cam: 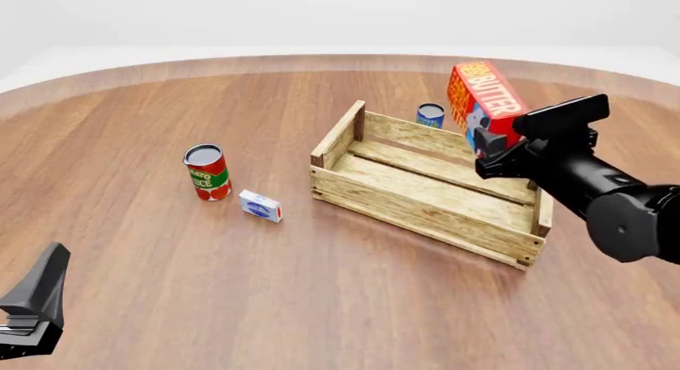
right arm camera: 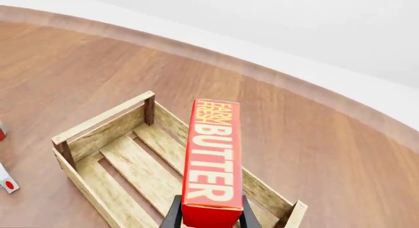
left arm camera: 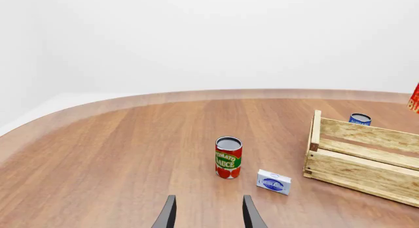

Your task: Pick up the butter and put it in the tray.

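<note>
The butter (cam: pixel 485 99) is a red carton with white "BUTTER" lettering, held tilted in the air above the right end of the tray (cam: pixel 425 196). My right gripper (cam: pixel 491 144) is shut on the carton's lower end. In the right wrist view the butter (right arm camera: pixel 211 159) stands between the fingers, over the tray's slatted floor (right arm camera: pixel 141 171). My left gripper (left arm camera: pixel 208 215) is open and empty, low at the table's near left; in the front view only its dark body (cam: pixel 32 306) shows. The tray's end wall shows in the left wrist view (left arm camera: pixel 363 157).
A tomato sauce can (cam: pixel 206 172) stands left of the tray, with a small white-and-blue box (cam: pixel 260 205) beside it. Both show in the left wrist view, can (left arm camera: pixel 228 157) and box (left arm camera: pixel 274 182). A blue can (cam: pixel 431 115) stands behind the tray.
</note>
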Controlling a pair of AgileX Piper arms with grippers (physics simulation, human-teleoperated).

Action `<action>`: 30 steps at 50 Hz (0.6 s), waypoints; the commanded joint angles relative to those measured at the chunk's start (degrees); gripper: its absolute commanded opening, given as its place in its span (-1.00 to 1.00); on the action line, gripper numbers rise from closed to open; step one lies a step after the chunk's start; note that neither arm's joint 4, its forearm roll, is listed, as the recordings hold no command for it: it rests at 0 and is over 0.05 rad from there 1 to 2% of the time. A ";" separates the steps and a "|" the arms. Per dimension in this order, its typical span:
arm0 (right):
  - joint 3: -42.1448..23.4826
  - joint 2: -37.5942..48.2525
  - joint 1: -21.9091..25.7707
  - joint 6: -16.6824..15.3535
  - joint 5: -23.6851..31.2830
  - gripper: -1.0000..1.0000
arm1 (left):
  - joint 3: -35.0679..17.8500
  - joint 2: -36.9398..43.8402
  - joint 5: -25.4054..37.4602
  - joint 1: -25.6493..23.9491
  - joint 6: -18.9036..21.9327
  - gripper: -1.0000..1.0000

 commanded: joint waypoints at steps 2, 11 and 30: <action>-2.94 4.67 1.70 1.10 -1.68 -1.00 | 0.00 0.00 0.00 0.00 0.00 1.00; -4.03 7.03 2.57 1.53 -2.03 -1.00 | 0.00 0.00 0.00 0.00 0.00 1.00; -5.05 11.08 3.66 2.17 -3.02 -1.00 | 0.00 0.00 0.00 0.00 0.00 1.00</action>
